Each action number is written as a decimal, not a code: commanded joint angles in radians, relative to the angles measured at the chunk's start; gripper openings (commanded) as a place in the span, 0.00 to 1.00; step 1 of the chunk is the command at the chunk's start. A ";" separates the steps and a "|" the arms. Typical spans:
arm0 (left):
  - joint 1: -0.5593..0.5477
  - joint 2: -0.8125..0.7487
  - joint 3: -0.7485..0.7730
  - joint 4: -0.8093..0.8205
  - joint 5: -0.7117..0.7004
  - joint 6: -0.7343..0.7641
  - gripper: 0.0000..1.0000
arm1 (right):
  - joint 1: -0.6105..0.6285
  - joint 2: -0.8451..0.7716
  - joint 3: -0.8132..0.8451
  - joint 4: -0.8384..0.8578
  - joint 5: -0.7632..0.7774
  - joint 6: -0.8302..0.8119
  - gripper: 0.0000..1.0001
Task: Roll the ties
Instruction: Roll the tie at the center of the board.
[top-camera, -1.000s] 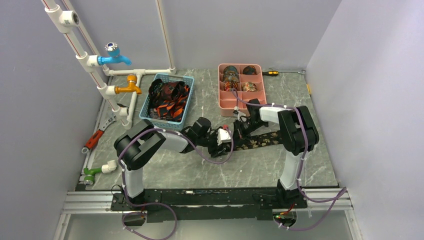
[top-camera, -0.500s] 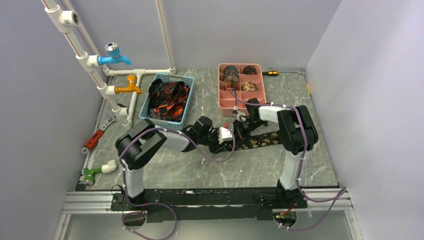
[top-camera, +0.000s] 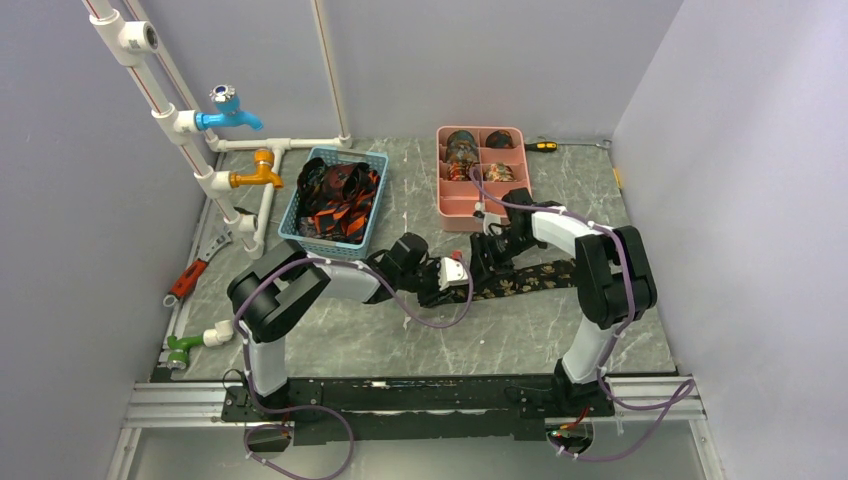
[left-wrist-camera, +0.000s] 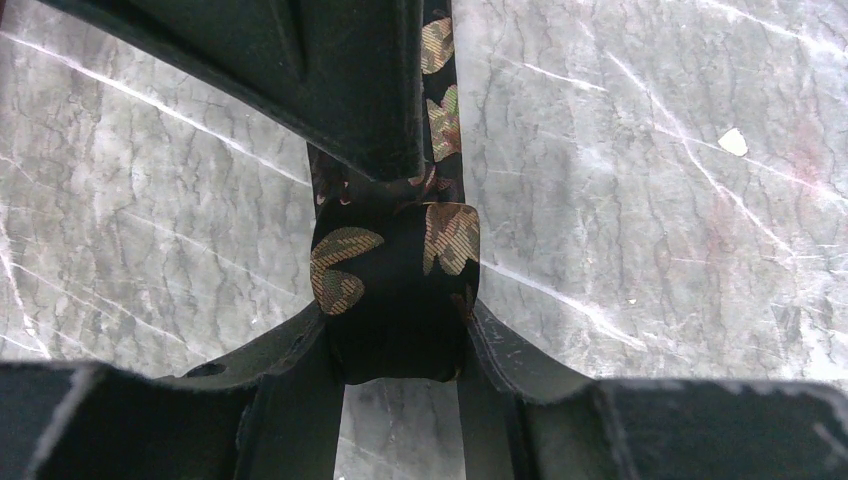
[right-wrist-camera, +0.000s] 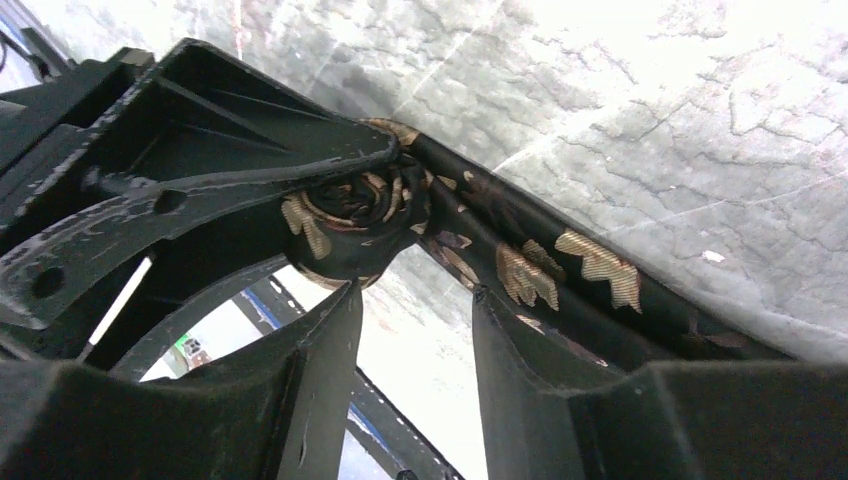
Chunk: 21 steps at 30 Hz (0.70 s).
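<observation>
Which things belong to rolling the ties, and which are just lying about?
Job: black gold-patterned fabric necktie; blue plastic basket of loose ties; pink compartment tray with rolled ties.
Lying about: white plastic pipe frame; blue tap; orange tap; red-handled wrench; yellow-handled screwdriver; green pipe fitting.

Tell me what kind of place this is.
Probably a robot test cell: plain walls box in the table, with mock PVC taps, a basket of ties and a pink tray.
</observation>
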 joint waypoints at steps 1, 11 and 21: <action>-0.001 0.056 -0.017 -0.237 -0.049 0.042 0.09 | -0.002 -0.045 -0.007 0.014 -0.069 0.006 0.48; -0.001 0.075 0.003 -0.260 -0.049 0.046 0.10 | 0.021 0.043 -0.010 0.099 -0.102 0.054 0.43; 0.009 0.042 -0.017 -0.199 -0.003 0.024 0.48 | 0.023 0.135 0.024 0.108 -0.025 -0.028 0.00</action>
